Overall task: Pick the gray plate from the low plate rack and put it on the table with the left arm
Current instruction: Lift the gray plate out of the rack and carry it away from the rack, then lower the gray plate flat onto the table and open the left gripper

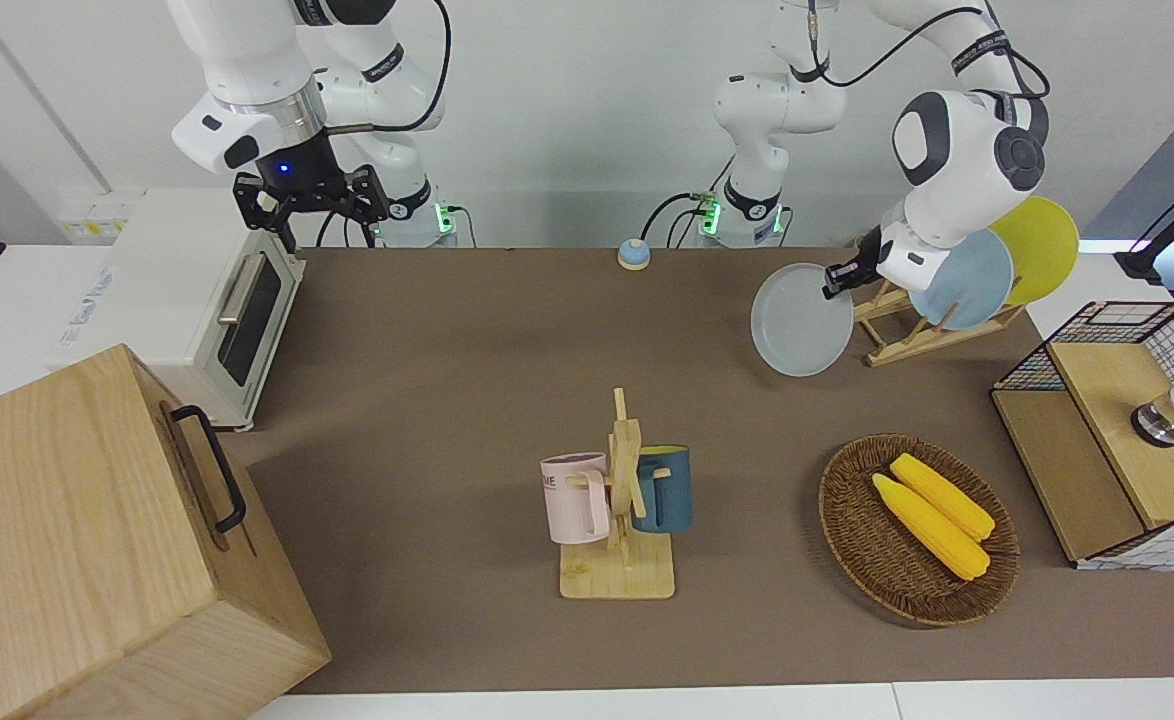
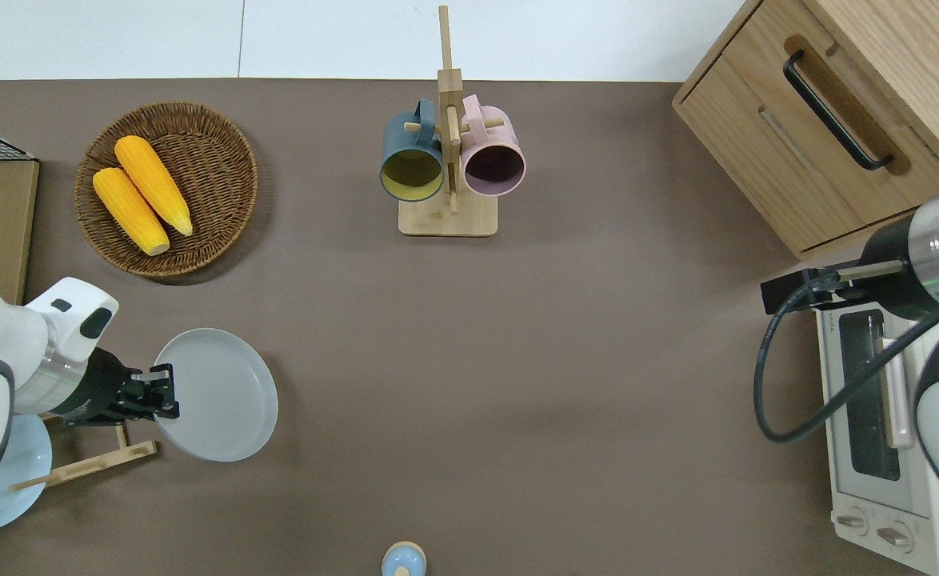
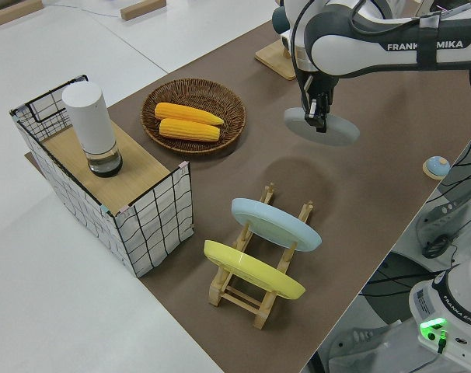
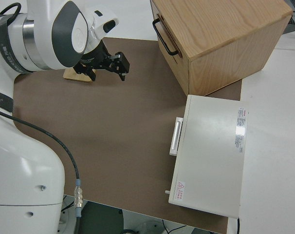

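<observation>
A: From the front, what is the left tool (image 1: pixel 836 280) doing?
B: It is clamping the rim of the gray plate (image 1: pixel 802 320), which is hanging tilted in the air beside the rack (image 1: pixel 922 328). The blue plate (image 1: pixel 975 280) and yellow plate (image 1: pixel 1037 250) are standing in the rack. The right tool (image 1: pixel 309 205) is parked, its fingers standing apart.

A: And overhead?
B: The left tool (image 2: pixel 161 394) is gripping the gray plate (image 2: pixel 217 394) at its edge. The plate is sitting over bare desk (image 2: pixel 517 360), next to the rack (image 2: pixel 89 464), toward the left arm's end. The basket (image 2: pixel 167 188) with two corn cobs (image 2: pixel 141 194) is lying farther from the robots than the plate. The mug stand (image 2: pixel 449 160) is carrying two mugs.

A: The left side view?
B: The gray plate (image 3: pixel 322 127) is hanging nearly flat off the desk (image 3: pixel 375 179), casting a shadow below, pinched by the left tool (image 3: pixel 319 118). It is clear of the rack (image 3: pixel 255 289), where the blue plate (image 3: pixel 276 224) and yellow plate (image 3: pixel 252 270) are leaning.

A: The right side view?
B: The right tool (image 4: pixel 119 66) is showing its fingers spread, holding nothing. The oven (image 4: pixel 211 153) and wooden cabinet (image 4: pixel 220 39) are sitting at the desk's edge.
</observation>
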`<state>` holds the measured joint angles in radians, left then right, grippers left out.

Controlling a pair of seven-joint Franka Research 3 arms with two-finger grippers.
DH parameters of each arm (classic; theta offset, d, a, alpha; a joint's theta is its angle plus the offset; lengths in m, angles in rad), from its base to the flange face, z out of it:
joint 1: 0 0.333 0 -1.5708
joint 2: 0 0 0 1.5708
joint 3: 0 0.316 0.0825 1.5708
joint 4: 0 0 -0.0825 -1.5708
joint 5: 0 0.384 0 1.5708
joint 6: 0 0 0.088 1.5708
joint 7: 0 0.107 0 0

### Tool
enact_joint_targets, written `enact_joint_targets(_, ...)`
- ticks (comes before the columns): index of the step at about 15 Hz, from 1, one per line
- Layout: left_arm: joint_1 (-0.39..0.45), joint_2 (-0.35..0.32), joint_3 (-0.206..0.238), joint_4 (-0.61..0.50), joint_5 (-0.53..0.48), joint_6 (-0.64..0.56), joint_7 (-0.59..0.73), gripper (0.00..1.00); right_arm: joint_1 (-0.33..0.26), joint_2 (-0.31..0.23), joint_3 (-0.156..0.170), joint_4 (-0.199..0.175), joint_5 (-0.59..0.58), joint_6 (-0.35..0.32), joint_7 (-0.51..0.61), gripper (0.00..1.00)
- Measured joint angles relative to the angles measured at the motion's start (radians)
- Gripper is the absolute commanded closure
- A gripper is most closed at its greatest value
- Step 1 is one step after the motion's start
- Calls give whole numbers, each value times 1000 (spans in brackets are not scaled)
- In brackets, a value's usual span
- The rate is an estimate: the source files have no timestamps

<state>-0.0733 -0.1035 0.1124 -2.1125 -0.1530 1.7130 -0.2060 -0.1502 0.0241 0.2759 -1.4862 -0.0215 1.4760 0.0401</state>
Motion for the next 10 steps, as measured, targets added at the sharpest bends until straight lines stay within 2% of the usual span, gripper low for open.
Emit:
enact_joint_targets(4, -1, -15, -51, -86, 0, 51, -36, 1000, 0, 0, 0, 0, 0, 0, 0, 17)
enact_joint_targets(8, 0, -16, -60, -122, 0, 75, -39, 1000, 0, 0, 0, 0, 0, 0, 0, 17)
enact_joint_targets(9, 0, -15, -60, -122, 0, 75, -39, 978, 0, 0, 0, 0, 0, 0, 0, 17)
enact_joint_targets(10, 0, -15, -60, -123, 0, 75, -39, 907, 0, 0, 0, 0, 0, 0, 0, 17)
